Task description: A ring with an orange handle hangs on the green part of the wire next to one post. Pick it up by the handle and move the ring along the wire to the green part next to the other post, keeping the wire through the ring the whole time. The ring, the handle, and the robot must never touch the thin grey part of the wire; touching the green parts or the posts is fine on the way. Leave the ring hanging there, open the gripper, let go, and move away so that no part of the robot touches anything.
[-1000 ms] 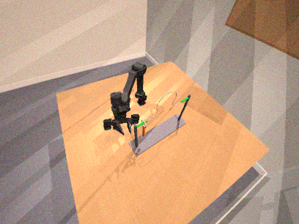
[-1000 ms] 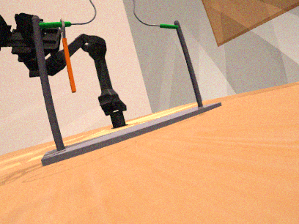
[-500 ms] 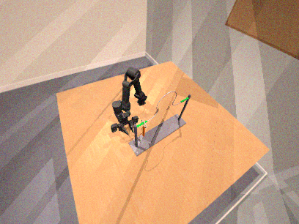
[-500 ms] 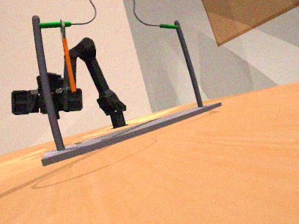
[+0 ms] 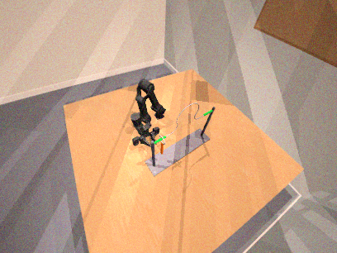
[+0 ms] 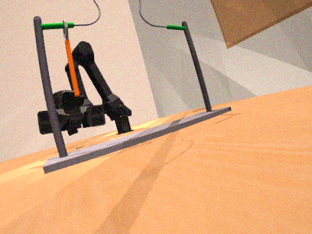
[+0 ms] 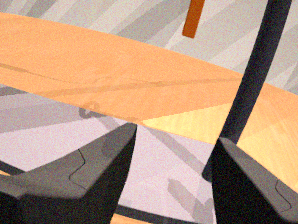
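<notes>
At the left end of the exterior view, the gripper (image 5: 148,141) (image 6: 73,128) (image 7: 176,140) is standing behind the near post (image 5: 154,154) (image 6: 47,88) (image 7: 255,75), its fingers parted partway and gripping nothing. Just right of that post, the ring (image 5: 163,139) (image 6: 65,30) is hanging on the adjacent green part (image 5: 159,140) (image 6: 50,26), its orange handle (image 5: 162,148) (image 6: 72,66) (image 7: 193,19) pointing downward. Farther right, the second green part (image 5: 208,112) (image 6: 176,27) is adjoining the far post (image 5: 207,122) (image 6: 196,66).

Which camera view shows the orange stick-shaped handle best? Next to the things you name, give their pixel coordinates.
The exterior view: the orange stick-shaped handle (image 5: 162,148) (image 6: 72,68) (image 7: 193,19) appears large there, whole, hanging beneath its ring. The top view shows it tiny; the wrist view shows only its lower end.
</notes>
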`<move>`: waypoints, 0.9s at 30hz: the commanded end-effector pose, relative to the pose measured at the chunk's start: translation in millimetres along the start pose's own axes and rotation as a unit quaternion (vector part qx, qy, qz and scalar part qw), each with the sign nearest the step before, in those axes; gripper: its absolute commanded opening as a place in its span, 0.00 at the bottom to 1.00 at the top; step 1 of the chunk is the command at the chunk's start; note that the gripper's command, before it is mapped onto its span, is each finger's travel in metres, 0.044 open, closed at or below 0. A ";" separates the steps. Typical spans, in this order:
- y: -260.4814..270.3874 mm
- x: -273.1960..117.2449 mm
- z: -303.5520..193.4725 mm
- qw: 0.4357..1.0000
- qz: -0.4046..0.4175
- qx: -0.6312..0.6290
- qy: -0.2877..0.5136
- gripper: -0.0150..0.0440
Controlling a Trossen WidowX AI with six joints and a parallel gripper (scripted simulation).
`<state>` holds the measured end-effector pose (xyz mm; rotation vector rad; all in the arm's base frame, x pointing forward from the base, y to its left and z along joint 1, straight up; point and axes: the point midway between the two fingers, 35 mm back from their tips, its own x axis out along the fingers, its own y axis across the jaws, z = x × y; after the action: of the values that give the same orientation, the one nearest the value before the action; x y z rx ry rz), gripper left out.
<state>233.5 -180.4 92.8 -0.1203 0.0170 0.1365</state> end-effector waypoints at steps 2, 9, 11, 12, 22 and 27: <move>-2.0 18.0 17.2 1.000 -0.007 0.020 -0.003 0.53; -2.8 44.4 48.1 0.998 -0.020 0.050 -0.017 0.53; -2.8 44.4 48.1 0.998 -0.020 0.050 -0.017 0.53; -2.8 44.4 48.1 0.998 -0.020 0.050 -0.017 0.53; -4.9 55.3 48.8 0.998 -0.020 0.050 -0.017 0.53; -6.1 62.9 49.2 0.998 -0.020 0.050 -0.018 0.53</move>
<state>291.3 -171.0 140.9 -0.0274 -0.0149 0.1005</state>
